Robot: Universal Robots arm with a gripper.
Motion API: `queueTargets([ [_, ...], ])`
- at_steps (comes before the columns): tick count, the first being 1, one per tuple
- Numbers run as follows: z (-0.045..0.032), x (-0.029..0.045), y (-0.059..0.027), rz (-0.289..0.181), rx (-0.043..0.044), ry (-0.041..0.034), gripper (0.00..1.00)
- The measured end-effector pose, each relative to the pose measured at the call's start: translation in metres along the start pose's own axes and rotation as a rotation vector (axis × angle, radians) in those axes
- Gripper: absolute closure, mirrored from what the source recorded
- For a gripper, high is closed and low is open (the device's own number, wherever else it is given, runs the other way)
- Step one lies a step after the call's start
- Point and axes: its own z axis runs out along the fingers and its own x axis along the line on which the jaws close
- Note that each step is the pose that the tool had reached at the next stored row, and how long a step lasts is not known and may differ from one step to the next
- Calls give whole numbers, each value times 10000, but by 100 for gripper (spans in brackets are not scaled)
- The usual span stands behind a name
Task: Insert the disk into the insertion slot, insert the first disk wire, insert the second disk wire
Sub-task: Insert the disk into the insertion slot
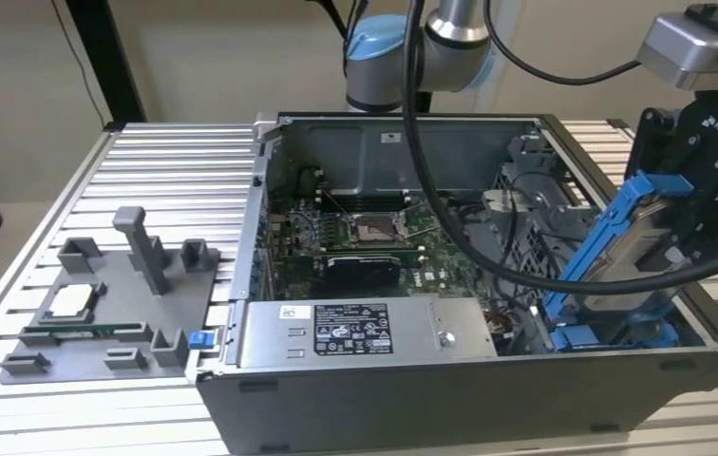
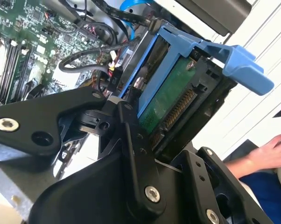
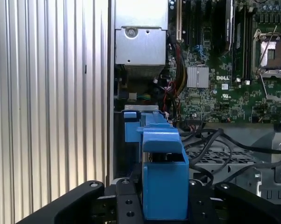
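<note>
Tilted disk (image 1: 625, 223) (blue-framed) in hand (image 1: 678, 245), above insertion slot (image 1: 619, 335), open case (image 1: 461, 394)

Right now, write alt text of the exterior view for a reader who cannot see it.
The gripper holds the disk, in its blue carrier, tilted steeply over the insertion slot at the exterior view's right end of an open computer case. The motherboard lies exposed inside, and a grey fixture sits on the slatted table at the exterior view's left.
</note>
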Motion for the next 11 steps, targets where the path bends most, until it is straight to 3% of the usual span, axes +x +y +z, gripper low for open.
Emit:
queueTargets([
  [11,58,-7,3,41,42,-19,100],
])
